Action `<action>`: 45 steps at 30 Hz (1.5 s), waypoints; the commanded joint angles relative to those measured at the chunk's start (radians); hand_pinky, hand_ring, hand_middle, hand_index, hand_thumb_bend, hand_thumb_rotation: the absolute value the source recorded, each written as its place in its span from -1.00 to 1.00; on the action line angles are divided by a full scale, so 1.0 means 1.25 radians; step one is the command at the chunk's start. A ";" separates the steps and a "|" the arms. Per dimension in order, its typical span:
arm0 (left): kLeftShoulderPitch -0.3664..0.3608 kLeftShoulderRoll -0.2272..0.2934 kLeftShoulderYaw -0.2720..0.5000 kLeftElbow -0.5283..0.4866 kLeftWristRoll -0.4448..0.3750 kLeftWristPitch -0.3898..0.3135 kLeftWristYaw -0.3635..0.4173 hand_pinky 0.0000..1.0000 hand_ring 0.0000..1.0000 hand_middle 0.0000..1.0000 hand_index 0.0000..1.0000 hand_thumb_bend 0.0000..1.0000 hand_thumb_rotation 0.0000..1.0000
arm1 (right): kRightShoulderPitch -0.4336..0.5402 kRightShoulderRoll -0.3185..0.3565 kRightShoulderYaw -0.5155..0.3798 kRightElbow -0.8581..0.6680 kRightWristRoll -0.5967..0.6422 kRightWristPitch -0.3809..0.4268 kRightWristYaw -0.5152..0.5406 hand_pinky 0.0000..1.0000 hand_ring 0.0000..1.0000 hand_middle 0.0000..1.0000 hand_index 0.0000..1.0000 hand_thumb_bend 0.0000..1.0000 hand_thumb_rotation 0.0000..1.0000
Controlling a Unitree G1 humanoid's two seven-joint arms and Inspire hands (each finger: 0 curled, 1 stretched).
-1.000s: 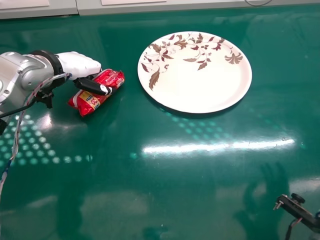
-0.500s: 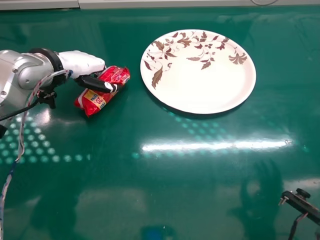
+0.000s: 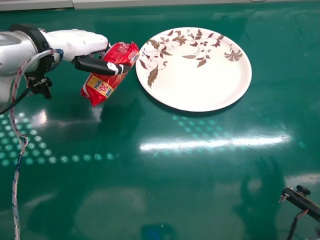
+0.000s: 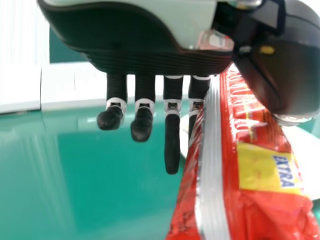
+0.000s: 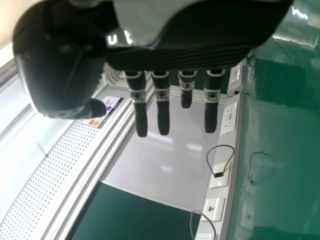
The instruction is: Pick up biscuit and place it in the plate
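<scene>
Nearest, at the right of the head view, a black bracket (image 3: 302,202) with a small knob juts in over the green table (image 3: 200,200); at the left, a twisted cable (image 3: 18,170) hangs down from the left arm (image 3: 15,55). Right hand (image 5: 162,112), observed in the right wrist view: relaxed, fingers straight and spread slightly apart, holding nothing. Farther out over the table, a long streak of glare (image 3: 215,143) crosses the middle, and rows of light spots (image 3: 32,145) lie toward the left. Beyond these, left hand (image 3: 77,42) comes in from the left and grips the red biscuit packet (image 3: 102,82) in a pinch, thumb laid across the near side, fingers behind. Packet is slanted, its yellow-printed end toward the near left and its other end toward the far right; it appears raised off the table. That far-right end is right by the plate's left rim; whether the two touch, cannot tell. Packet is not on the plate. Plate (image 3: 200,90): round, white, brown leaf pattern along its far and left parts, lying flat to the right of the packet. Farthest, a pale rail (image 3: 125,3) runs along the table's back edge.
</scene>
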 commanded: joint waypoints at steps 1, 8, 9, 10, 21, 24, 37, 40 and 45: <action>0.001 0.016 0.020 -0.016 -0.017 -0.019 0.013 -0.83 -0.75 -0.07 -0.04 0.01 -1.00 | -0.005 -0.001 0.002 0.008 -0.005 0.009 0.000 0.51 0.63 0.66 0.59 -0.03 -0.54; -0.061 0.041 0.026 0.018 -0.048 -0.079 -0.026 -0.88 -0.79 -0.16 0.00 0.00 -1.00 | -0.015 0.000 0.022 0.022 -0.019 0.008 -0.006 0.52 0.64 0.68 0.60 -0.02 -0.44; -0.075 0.041 0.024 0.029 -0.055 -0.092 -0.033 -0.88 -0.78 -0.19 0.01 -0.01 -1.00 | -0.016 0.001 0.024 0.023 -0.024 0.008 -0.008 0.52 0.64 0.68 0.60 -0.03 -0.44; -0.086 0.040 0.023 0.032 -0.056 -0.097 -0.035 -0.87 -0.78 -0.21 0.01 -0.01 -1.00 | -0.017 0.002 0.026 0.025 -0.028 0.009 -0.011 0.52 0.64 0.68 0.60 -0.03 -0.45; -0.152 -0.049 -0.006 0.045 -0.039 -0.147 0.024 -0.92 -0.85 -0.06 -0.03 0.01 -1.00 | -0.019 0.001 0.032 0.030 -0.035 0.003 -0.019 0.49 0.63 0.66 0.58 -0.03 -0.49; -0.168 -0.095 -0.025 0.089 -0.006 -0.211 0.111 -0.97 -0.91 -0.16 -0.02 0.00 -1.00 | -0.014 -0.001 0.031 0.030 -0.037 -0.003 -0.017 0.49 0.62 0.66 0.58 -0.02 -0.45; -0.289 -0.362 -0.110 0.271 0.047 -0.117 0.239 -0.91 -0.80 -0.17 -0.03 0.01 -1.00 | 0.004 0.006 0.044 0.006 -0.045 0.002 -0.016 0.49 0.61 0.66 0.58 0.00 -0.42; -0.307 -0.388 -0.125 0.325 0.070 -0.126 0.293 -0.88 -0.77 -0.17 -0.02 0.01 -1.00 | 0.012 0.006 0.038 0.001 -0.047 0.007 -0.016 0.48 0.60 0.64 0.57 0.01 -0.41; -0.345 -0.428 -0.148 0.445 0.093 -0.152 0.375 -0.86 -0.74 -0.24 -0.01 -0.01 -1.00 | 0.018 0.005 0.029 -0.003 -0.039 0.012 -0.011 0.52 0.63 0.66 0.58 0.02 -0.39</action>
